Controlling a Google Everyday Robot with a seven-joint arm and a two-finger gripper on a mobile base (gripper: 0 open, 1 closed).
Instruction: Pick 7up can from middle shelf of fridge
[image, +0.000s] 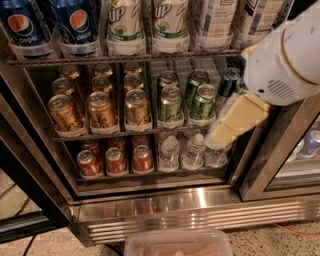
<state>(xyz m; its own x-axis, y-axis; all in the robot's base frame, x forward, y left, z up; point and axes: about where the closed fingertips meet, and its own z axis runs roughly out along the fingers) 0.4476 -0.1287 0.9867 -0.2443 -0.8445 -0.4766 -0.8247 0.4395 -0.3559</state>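
Note:
Two tall white-and-green 7up cans (124, 24) (170, 21) stand side by side on the top shelf (125, 58) in view, in clear lane cups behind the steel front rail. Tall blue Pepsi cans (75, 22) stand to their left and pale cans (216, 20) to their right. My gripper (222, 136), cream-coloured below the white arm housing (285, 55), hangs at the right in front of the fridge (200, 210). It is below and to the right of the 7up cans, at the level of the short cans, and holds nothing that I can see.
The rack below holds short gold cans (100, 107) and short green cans (170, 102). The lowest rack holds red cans (115, 160) and small bottles (170, 150). The right door frame (270, 165) stands beside the gripper. A clear plastic tub (177, 243) lies on the floor in front.

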